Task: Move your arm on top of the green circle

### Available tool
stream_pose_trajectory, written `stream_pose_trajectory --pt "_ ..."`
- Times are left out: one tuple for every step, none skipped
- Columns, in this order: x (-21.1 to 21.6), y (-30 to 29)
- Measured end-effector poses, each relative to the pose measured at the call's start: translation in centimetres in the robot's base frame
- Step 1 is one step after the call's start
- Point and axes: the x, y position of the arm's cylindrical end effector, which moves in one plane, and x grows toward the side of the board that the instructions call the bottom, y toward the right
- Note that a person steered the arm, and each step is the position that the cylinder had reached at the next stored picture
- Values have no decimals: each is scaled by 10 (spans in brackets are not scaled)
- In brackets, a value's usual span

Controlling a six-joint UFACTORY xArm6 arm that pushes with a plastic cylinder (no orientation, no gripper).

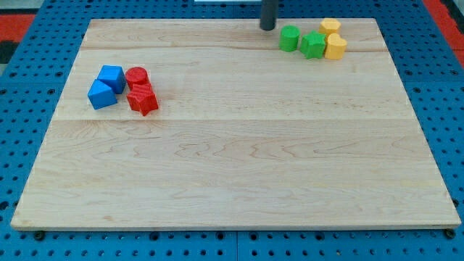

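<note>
Just right of my tip [268, 28]: green circle [290, 38].

Board: pale wooden table top [239, 159] on a blue perforated base [29, 87]
View's left: blue cube [112, 76] touching a blue block [101, 95]; just beside them a red cylinder [136, 76] and a red block [143, 99]
View's top right: green cylinder [290, 38]; green block [314, 45] against it; two yellow blocks [330, 27] [336, 47]
My tip [267, 27]: just left of the green cylinder; apart from it
</note>
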Motion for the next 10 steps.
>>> stream_pose_trajectory --pt "5 -52" --pt "9 -84" --pt "9 -152" --pt "9 -202" --pt "3 -177" --pt "4 -104" --pt "26 -80" --pt "-6 -19" --pt "-11 37" --pt "-11 81"
